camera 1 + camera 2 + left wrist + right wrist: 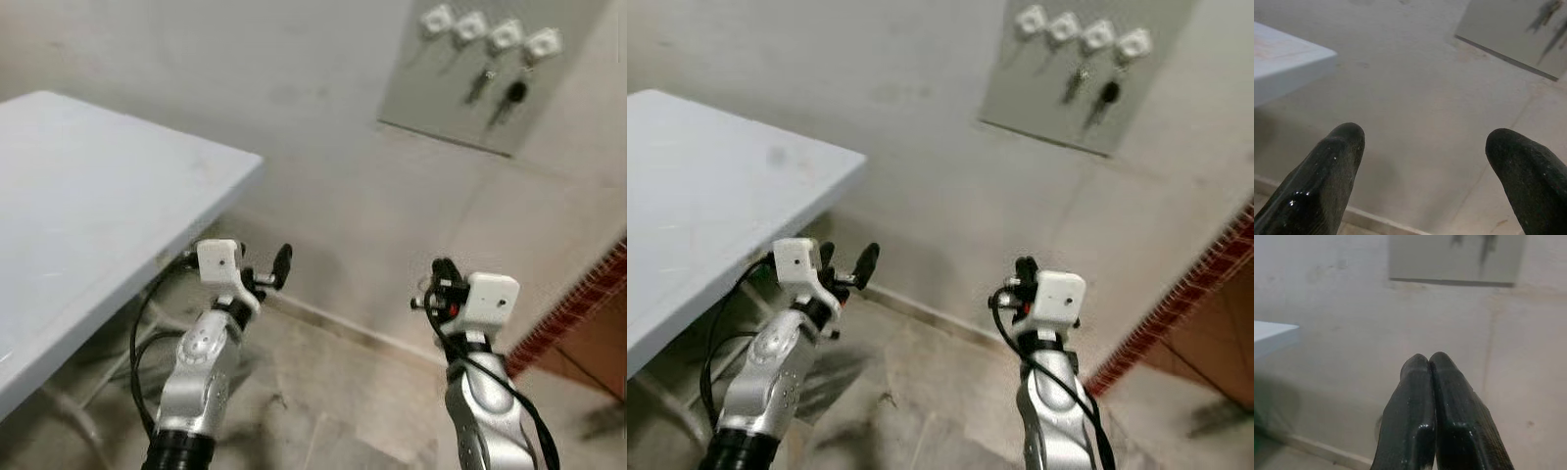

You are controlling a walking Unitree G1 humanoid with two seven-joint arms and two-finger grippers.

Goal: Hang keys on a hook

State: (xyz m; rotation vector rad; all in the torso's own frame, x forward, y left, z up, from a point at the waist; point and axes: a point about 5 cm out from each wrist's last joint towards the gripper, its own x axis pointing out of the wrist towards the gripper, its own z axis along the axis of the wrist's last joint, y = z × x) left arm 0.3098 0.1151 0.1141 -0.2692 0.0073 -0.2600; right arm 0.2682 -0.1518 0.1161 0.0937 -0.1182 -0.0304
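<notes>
On the wall hangs a grey board (460,93) with what look like keys (513,96); left end effector (1425,161) released, right end effector (1430,363) clenched on a key ring.

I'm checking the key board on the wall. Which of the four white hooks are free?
The two leftmost hooks look free. The third hook and rightmost hook each carry a dark key.
</notes>
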